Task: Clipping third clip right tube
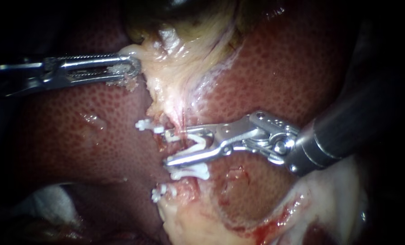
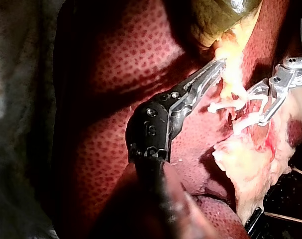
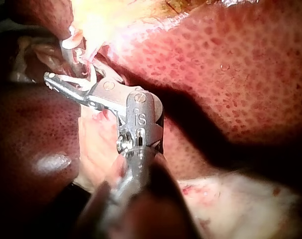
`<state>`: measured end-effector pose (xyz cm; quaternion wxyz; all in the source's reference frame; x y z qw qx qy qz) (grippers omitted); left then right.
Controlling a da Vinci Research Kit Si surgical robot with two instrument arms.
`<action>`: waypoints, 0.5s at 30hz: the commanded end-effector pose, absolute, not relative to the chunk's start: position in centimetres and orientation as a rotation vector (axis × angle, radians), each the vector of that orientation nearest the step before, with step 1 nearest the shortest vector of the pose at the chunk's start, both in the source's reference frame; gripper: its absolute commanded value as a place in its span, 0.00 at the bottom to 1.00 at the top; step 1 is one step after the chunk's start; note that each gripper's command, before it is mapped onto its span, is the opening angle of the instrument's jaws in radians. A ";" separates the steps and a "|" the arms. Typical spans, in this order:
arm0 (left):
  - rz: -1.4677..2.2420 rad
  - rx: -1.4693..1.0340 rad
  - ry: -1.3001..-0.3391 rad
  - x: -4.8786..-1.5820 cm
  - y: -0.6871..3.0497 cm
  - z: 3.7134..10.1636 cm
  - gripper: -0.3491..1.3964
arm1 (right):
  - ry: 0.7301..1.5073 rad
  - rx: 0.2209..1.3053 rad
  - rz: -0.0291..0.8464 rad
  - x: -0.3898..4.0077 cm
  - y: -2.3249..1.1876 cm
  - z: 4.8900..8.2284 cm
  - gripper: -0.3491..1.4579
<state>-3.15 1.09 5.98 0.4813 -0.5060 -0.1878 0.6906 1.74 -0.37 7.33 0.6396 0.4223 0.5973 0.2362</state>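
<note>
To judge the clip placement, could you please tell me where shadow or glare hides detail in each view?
Endoscope view: edges fall dark, hiding the left instrument's shaft; glare on the right instrument's wrist, the clip well lit. Left wrist view: the near shaft is black. Right wrist view: glare spot on the liver, deep shadow beside the instrument.

A white clip [image 1: 198, 141], open in a V, is straddling a thin pink tube [image 1: 182, 123], just above a closed white clip [image 1: 191, 173].
</note>
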 end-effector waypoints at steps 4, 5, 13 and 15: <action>1.684 -1.234 -0.459 -3.15 1.09 5.98 0.00 | 1.362 0.954 0.550 1.70 -0.33 7.33 0.39; 1.684 -1.234 -0.458 -3.15 1.09 5.98 0.00 | 1.362 0.954 0.550 1.69 -0.32 7.34 0.38; 1.684 -1.234 -0.458 -3.15 1.09 5.99 0.00 | 1.351 0.953 0.585 1.58 -0.26 7.42 0.21; 1.684 -1.234 -0.458 -3.15 1.09 5.99 0.00 | 1.351 0.950 0.588 1.56 -0.25 7.44 0.14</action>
